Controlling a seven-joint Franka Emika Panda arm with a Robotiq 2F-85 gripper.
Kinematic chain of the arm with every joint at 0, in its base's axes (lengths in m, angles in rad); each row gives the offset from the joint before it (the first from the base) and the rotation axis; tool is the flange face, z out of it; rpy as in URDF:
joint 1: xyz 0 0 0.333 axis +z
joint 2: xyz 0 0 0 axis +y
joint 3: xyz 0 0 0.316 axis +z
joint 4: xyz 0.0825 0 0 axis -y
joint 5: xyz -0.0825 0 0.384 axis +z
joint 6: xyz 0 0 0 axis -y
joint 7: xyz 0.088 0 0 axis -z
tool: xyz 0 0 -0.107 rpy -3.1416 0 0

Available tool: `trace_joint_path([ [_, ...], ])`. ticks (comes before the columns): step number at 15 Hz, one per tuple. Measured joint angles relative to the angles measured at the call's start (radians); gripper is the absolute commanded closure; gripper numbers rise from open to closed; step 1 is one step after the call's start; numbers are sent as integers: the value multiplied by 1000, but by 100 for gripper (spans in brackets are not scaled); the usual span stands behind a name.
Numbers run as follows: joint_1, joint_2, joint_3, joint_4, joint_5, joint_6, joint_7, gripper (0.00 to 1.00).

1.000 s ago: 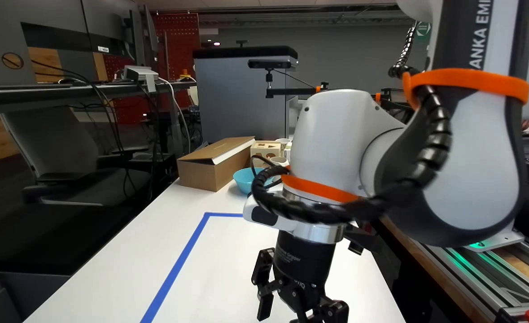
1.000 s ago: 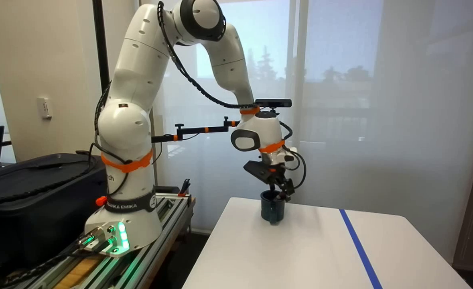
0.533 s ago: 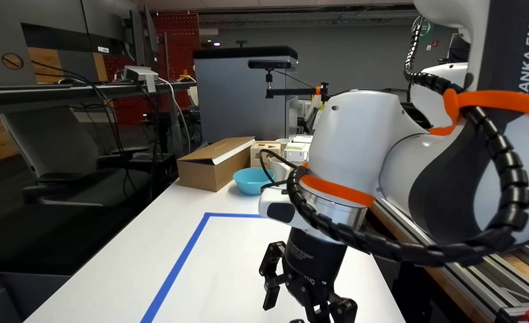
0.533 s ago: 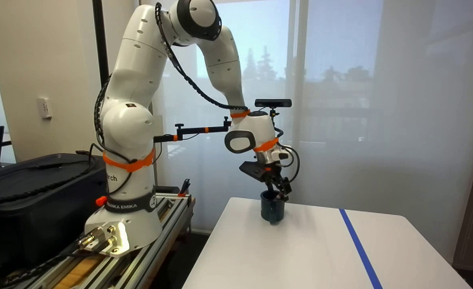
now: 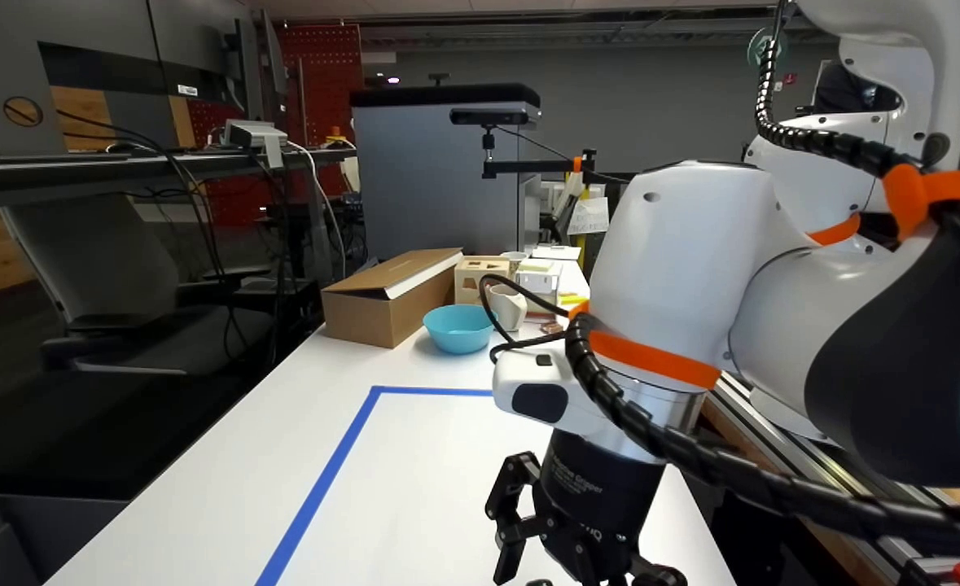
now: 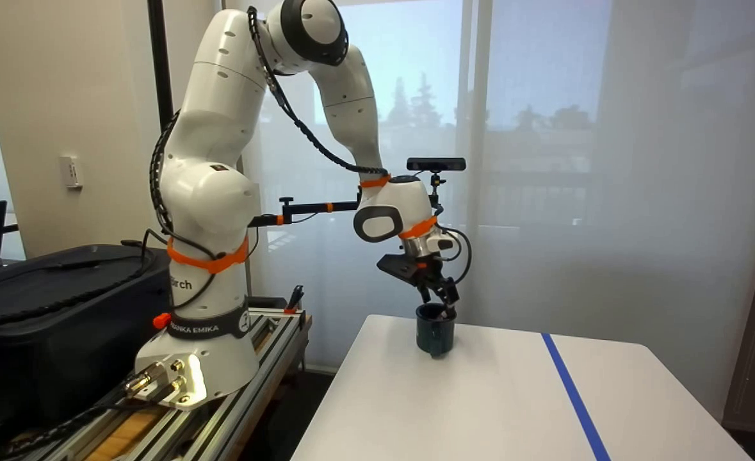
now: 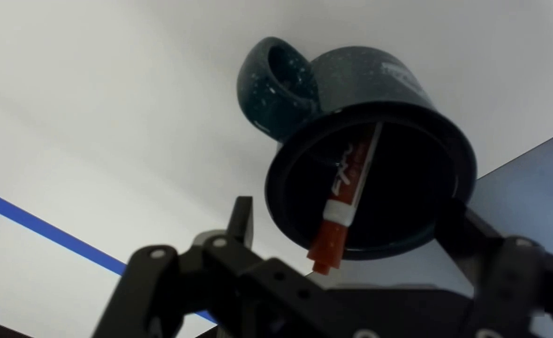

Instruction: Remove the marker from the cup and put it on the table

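Nearest in the wrist view, the Robotiq gripper (image 7: 346,218) stood with its fingers (image 7: 242,219) apart, to either side of a red marker (image 7: 346,192) with a white band. The marker leaned inside a dark teal speckled mug (image 7: 365,80), its cap (image 7: 329,239) jutting over the rim; whether a fingertip touched that rim could not be told. The speckled mug stood upright on the white table (image 6: 505,403), with blue tape (image 6: 574,397) running across it well apart from the mug. Farther off, in an exterior view, sat a light-blue bowl (image 5: 457,338), a cream mug (image 5: 512,313) just beside it, a brown cardboard box (image 5: 370,313) and a wooden box (image 5: 480,277) with cut-outs.
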Motion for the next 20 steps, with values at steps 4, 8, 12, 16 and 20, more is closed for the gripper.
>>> trace_joint_path([
  [4, 43, 0, -37, 0, 0, 0, 17, 48],
  [8, 63, 0, -67, 0, 0, -1, 28, 70],
  [12, 70, 2, -80, 0, 0, -2, 38, 65],
  [16, 79, 6, -80, 0, 0, -4, 47, 62],
  [20, 82, 11, -80, 1, 0, -5, 50, 67],
])
